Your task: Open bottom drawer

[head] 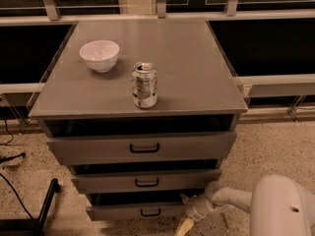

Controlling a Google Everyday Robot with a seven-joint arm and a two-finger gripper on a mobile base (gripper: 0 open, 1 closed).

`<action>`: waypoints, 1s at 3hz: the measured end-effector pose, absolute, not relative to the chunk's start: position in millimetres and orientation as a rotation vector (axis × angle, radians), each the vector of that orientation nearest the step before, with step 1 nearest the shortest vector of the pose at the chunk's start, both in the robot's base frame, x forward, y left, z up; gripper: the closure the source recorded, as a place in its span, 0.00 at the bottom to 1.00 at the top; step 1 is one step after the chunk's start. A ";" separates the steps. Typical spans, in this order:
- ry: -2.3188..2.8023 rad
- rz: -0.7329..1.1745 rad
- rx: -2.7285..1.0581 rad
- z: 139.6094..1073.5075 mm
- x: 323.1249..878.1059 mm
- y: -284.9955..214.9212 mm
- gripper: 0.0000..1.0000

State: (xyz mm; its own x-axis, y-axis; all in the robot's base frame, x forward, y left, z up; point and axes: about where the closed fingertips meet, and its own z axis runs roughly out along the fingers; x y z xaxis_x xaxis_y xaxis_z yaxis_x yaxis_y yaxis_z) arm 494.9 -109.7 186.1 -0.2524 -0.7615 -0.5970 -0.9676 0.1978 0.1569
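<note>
The bottom drawer (pixel 123 212) is the lowest and narrowest of three grey fronts in the cabinet, with a small black bar handle (pixel 150 213). A dark gap shows above its front. My gripper (pixel 188 214) sits low at the right end of that front, right of the handle, on a white arm (pixel 231 198) that comes in from the lower right. I cannot tell whether it touches the drawer.
The middle drawer (pixel 145 181) and the top drawer (pixel 142 147) stick out above. A white bowl (pixel 99 55) and a drink can (pixel 144 85) stand on the cabinet top (pixel 197 73). A black post (pixel 45 205) and cables lie on the speckled floor at the left.
</note>
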 end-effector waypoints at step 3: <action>2.213 0.945 -1.566 198.4 435.1 -115.6 0.00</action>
